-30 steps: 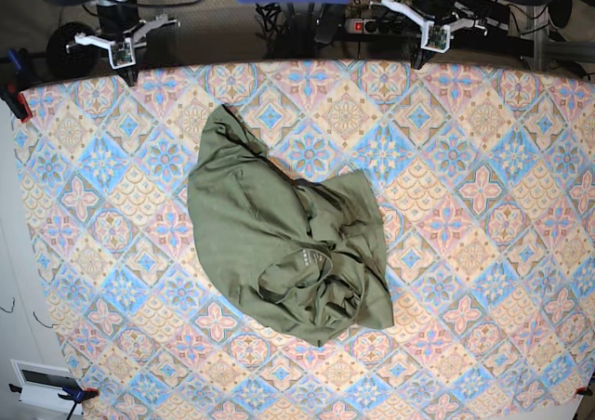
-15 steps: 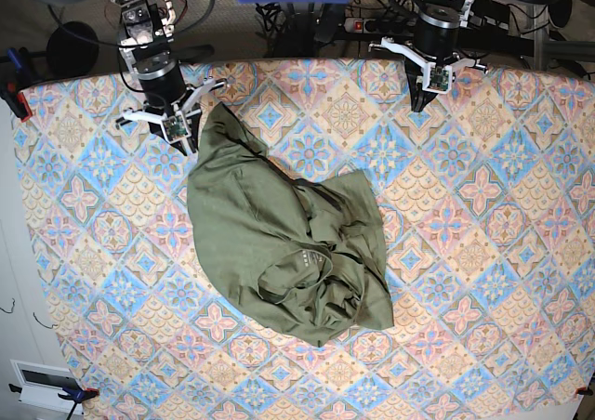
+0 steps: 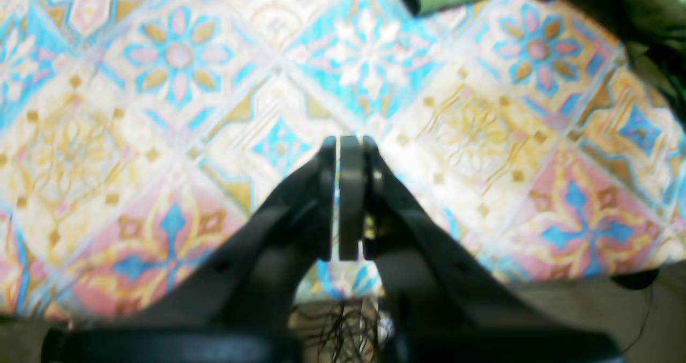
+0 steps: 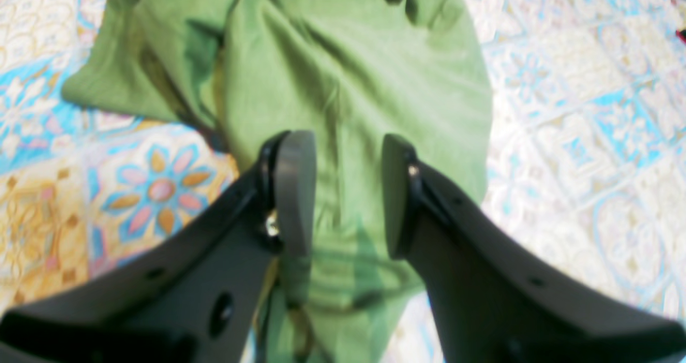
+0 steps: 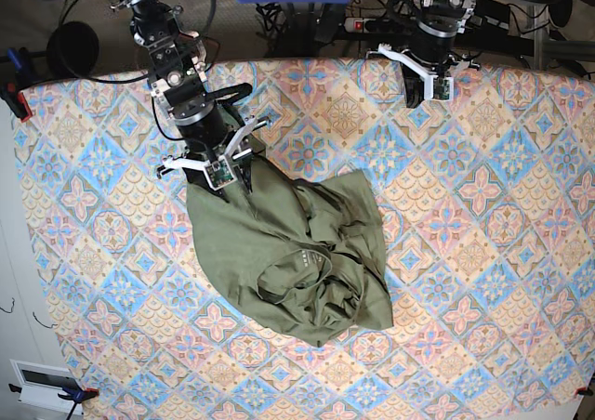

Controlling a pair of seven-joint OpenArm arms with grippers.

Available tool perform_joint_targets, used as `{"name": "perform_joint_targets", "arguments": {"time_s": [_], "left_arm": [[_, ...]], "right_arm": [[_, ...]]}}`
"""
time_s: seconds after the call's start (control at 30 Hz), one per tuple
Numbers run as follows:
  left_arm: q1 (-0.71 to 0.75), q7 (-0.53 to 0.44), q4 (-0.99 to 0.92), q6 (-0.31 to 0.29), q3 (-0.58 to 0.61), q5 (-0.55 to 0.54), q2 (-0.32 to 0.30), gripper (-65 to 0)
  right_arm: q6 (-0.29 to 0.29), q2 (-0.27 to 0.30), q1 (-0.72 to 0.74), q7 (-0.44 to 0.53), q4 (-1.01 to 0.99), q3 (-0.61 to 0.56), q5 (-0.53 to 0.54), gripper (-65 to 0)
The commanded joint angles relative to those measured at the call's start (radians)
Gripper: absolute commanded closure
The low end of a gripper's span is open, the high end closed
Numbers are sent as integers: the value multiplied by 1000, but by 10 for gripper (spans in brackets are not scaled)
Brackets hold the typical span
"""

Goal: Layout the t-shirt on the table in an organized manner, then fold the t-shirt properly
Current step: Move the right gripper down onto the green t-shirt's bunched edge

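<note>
The right claw (image 4: 340,191) is spread, poised over the far tip of the t-shirt (image 5: 284,243), which lies crumpled mid-table (image 5: 483,253). The cloth looks light, soft and limp; a hem corner or shoulder seems the best hold. Farther off, the left claw (image 3: 343,197) is pressed together, empty, near the table's far edge.

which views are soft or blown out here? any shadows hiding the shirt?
Left wrist: soft throughout, table cream tiles washed out, left gripper dark and blurred. Right wrist: right gripper soft, shirt fairly clear, cloth at right overexposed, finger shadows on the fabric. Base: sharpest, even light; only fold shadows on the shirt.
</note>
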Motion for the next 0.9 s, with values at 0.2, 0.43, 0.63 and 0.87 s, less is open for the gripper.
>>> {"name": "perform_joint_targets", "arguments": {"time_s": [0.2,0.43,0.63,0.87], "left_arm": [[4,-25,17,0,2,-3,0,-2],[3,-24,17,0,2,-3,0,-2],[3,-24,17,0,2,-3,0,-2],[1,-24,17,0,3,-3,2,-2]], "right_arm": [[-8,7,74,27,-68,0,-3,-206],[-7,5,74,27,-119,-2,-3,-207],[-7,4,74,27,-153,-8,-1,-207],[-7,4,74,25,-177,-66,0,-238]]}}
